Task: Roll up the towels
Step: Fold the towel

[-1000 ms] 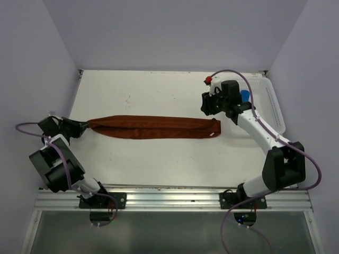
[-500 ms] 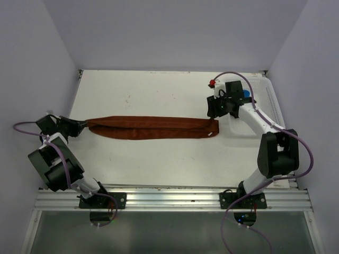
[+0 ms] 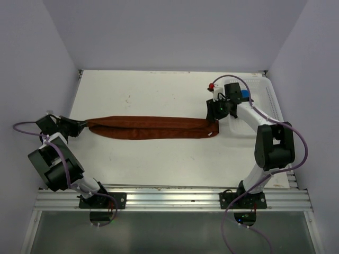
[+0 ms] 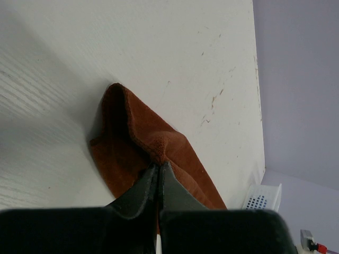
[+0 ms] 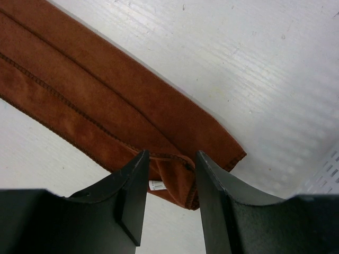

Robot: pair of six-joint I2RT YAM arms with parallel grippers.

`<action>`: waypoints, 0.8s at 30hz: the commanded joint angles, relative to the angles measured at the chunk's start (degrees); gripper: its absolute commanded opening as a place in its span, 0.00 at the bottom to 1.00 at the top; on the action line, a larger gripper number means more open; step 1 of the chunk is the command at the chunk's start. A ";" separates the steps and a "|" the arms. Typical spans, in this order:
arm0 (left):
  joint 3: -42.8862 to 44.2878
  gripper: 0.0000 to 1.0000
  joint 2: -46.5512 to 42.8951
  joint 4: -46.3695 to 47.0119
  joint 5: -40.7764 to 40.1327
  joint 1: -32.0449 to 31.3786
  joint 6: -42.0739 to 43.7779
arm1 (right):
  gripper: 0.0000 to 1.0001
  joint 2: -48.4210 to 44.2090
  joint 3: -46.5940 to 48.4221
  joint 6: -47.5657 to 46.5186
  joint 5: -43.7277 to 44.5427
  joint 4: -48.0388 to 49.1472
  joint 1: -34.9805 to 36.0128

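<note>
The brown towel (image 3: 151,127) lies folded lengthwise across the tabletop (image 3: 159,159), long axis left to right. The left fingers (image 4: 158,182) are clamped on its left end; the right fingers (image 5: 204,182), apart, straddle its right end.

Right wrist view: rust-brown towel (image 5: 95,100), folded lengthwise into a long band with stitched hems showing, lies diagonally on the white tabletop (image 5: 254,63), running from upper left to its end at lower right. Right gripper (image 5: 168,203) sits over that end, jaws parted, one on each side of the folded corner and its small white tag (image 5: 155,185). White mesh basket (image 5: 327,172) edge visible at far right.
</note>
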 commanded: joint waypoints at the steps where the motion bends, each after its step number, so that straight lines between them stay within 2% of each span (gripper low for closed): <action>1: 2.69 0.00 0.21 1.74 -0.43 1.08 1.51 | 0.43 0.71 1.01 -0.92 -1.33 1.11 -0.82; 3: 2.61 0.00 0.04 1.74 -0.43 1.08 1.42 | 0.40 1.15 1.19 -0.84 -1.50 1.29 -0.82; 7: 2.61 0.00 -0.58 1.74 -0.61 0.99 1.24 | 0.23 1.41 1.19 -0.75 -1.68 1.03 -0.91; 8: 2.61 0.00 -0.93 1.65 -0.52 0.99 1.16 | 0.15 1.50 1.27 -0.84 -1.68 0.68 -1.08; 9: 2.61 0.00 -0.93 1.65 -0.52 0.99 1.16 | 0.15 1.50 1.28 -0.84 -1.77 0.67 -1.09; 11: 2.52 0.00 -1.02 1.74 -0.34 0.99 0.98 | 0.08 1.24 1.27 -0.75 -2.03 0.76 -1.00; 12: 2.52 0.00 -1.02 1.74 -0.26 0.90 0.98 | 0.00 1.15 1.36 -0.84 -2.12 0.59 -1.00; 18: 2.34 0.00 -1.37 1.65 -0.26 0.81 0.63 | 0.00 -3.06 1.19 -0.66 -1.60 -0.20 -1.00; 24: 2.17 0.00 -1.20 2.09 0.27 0.81 -0.51 | 0.00 -9.99 -2.84 0.74 4.37 1.89 -1.00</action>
